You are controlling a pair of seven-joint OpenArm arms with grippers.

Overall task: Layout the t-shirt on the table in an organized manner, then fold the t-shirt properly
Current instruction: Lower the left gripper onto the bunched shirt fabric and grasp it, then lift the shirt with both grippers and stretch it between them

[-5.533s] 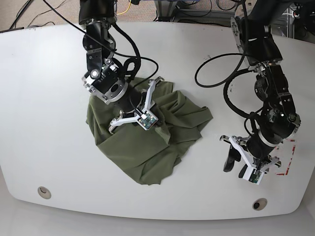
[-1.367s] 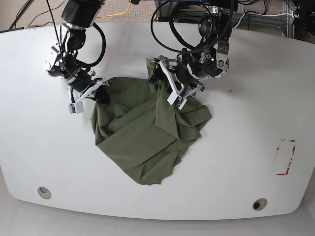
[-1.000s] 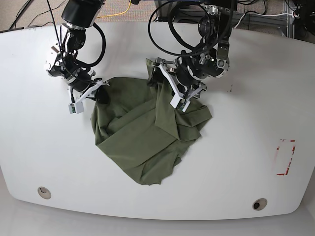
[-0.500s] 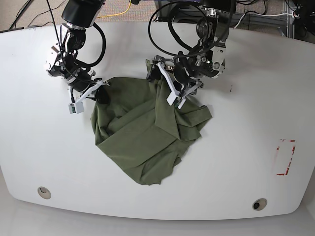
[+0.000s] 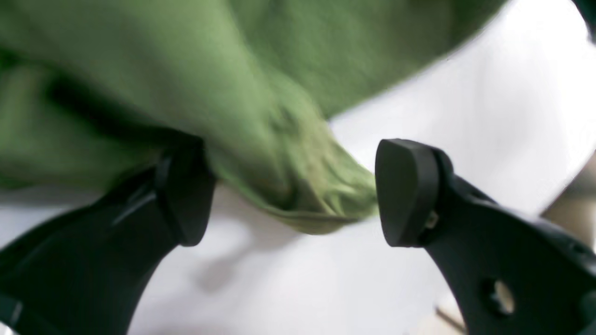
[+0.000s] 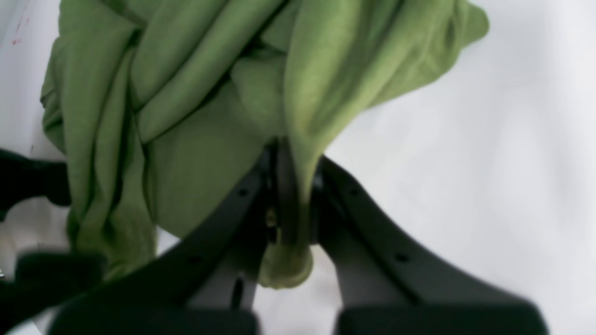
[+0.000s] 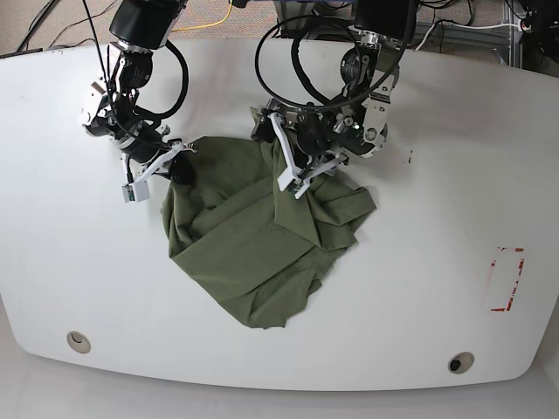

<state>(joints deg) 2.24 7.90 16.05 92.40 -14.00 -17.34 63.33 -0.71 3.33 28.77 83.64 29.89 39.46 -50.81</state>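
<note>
The olive-green t-shirt (image 7: 253,244) lies crumpled on the white table (image 7: 437,262). My right gripper (image 7: 179,166) is at the shirt's upper left edge. In the right wrist view it (image 6: 291,218) is shut on a pinched fold of the t-shirt (image 6: 209,93). My left gripper (image 7: 278,155) is at the shirt's top edge. In the left wrist view it (image 5: 293,195) is open, and a bunched corner of the t-shirt (image 5: 233,93) sits between its two black fingers (image 5: 405,190), well above the table (image 5: 465,93).
Two metal grommets (image 7: 79,340) (image 7: 460,362) sit near the table's front edge. A red-marked rectangle (image 7: 505,279) is at the right. Black cables loop over the back of the table behind the left arm.
The left gripper has shifted a little to the left along the shirt's top edge. The right gripper stays on the shirt's left edge. Much earlier, both arms stood elsewhere.
</note>
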